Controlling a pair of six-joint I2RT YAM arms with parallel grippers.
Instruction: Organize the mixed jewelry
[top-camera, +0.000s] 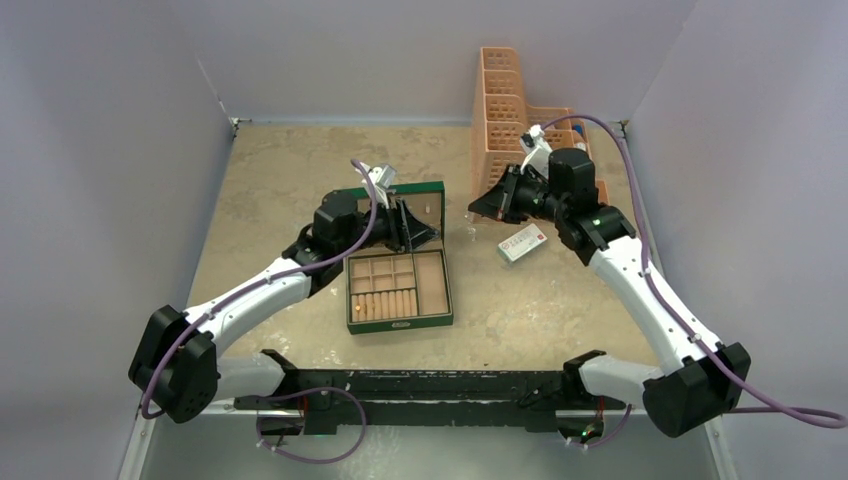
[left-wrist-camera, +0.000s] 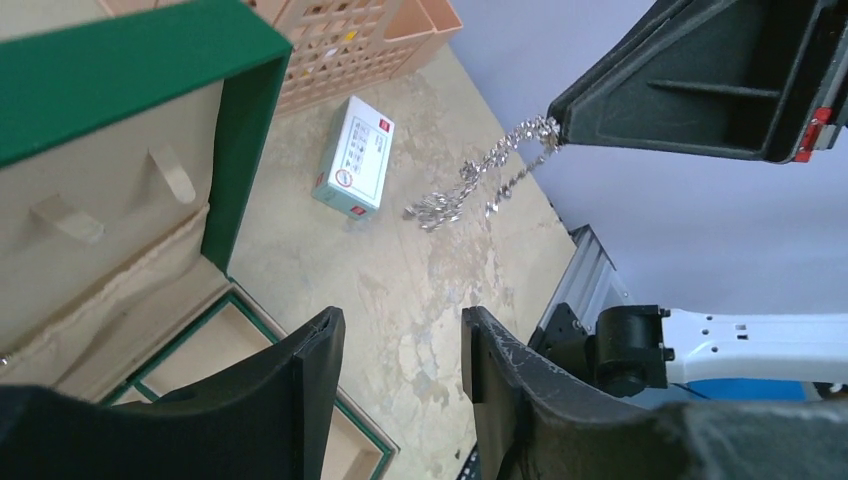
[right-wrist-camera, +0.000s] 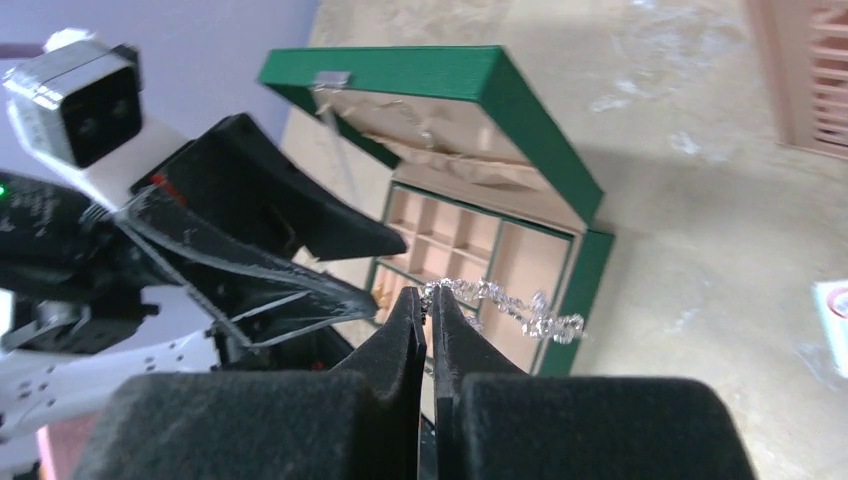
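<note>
the right gripper (right-wrist-camera: 424, 298) is pinched tight, its two black fingers pressed together on one end of a silvery chain (right-wrist-camera: 500, 302). the rest of the chain hangs free from the fingertips in a loose bunch, clear of the table (top-camera: 270, 190). seen from above, this gripper is in the air just to the right of the raised lid (top-camera: 430, 190) of the green jewelry box (top-camera: 400, 325), between the box and the small white card box with red print (top-camera: 522, 243), which lies flat on the tabletop.

the left gripper (left-wrist-camera: 400, 325) stands partly open, with a plain gap between its fingers and nothing in it. it hovers over the back of the open box, close to the lid, its tips pointing toward the chain. the right wrist view shows them near the chain but not touching it.

the box sits in the middle of the table with its lid propped up, beige lining showing. its tray is split into small square compartments at the back, a row of ring rolls at the front left and one long compartment on the right. a small gold-coloured piece (top-camera: 358, 311) sits at the left end of the ring rolls; it is too small to tell what it is.

a peach lattice basket (top-camera: 503, 110) stands at the far edge of the table, behind the right arm.
</note>
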